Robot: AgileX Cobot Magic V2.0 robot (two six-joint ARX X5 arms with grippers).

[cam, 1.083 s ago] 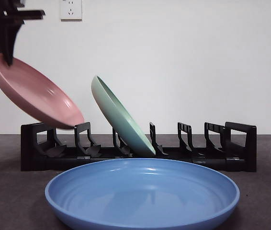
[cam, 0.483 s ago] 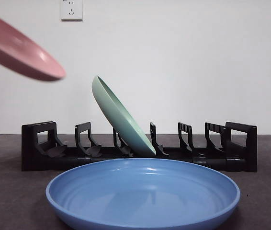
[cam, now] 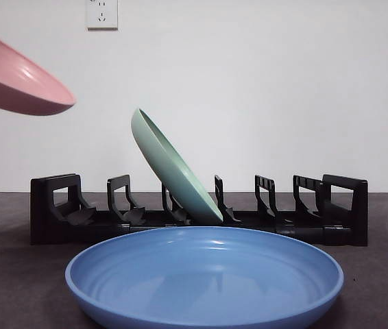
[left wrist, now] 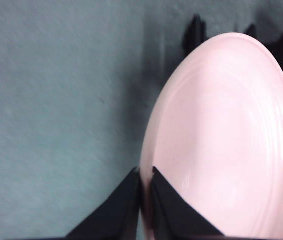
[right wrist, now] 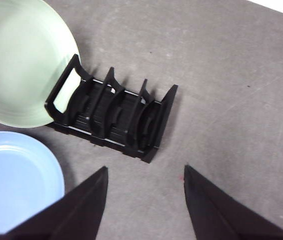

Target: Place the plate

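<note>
left gripper pinching rim of pink plate, held high above rack left end. carrying step; next needs lowering into free slot beside green plate. right gripper half open, waiting.

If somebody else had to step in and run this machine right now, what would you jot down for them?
Left gripper: shut on the rim of the pink plate, held tilted in the air above the left end of the black rack, not in any slot.
Right gripper: open, empty, hovering off to the right, in front of the rack.
Green plate: already leaning in a slot of the rack.
Blue plate: flat on the table in front of the rack.
Left to do: lower the pink plate into a free slot and release; the blue plate is untouched.
</note>
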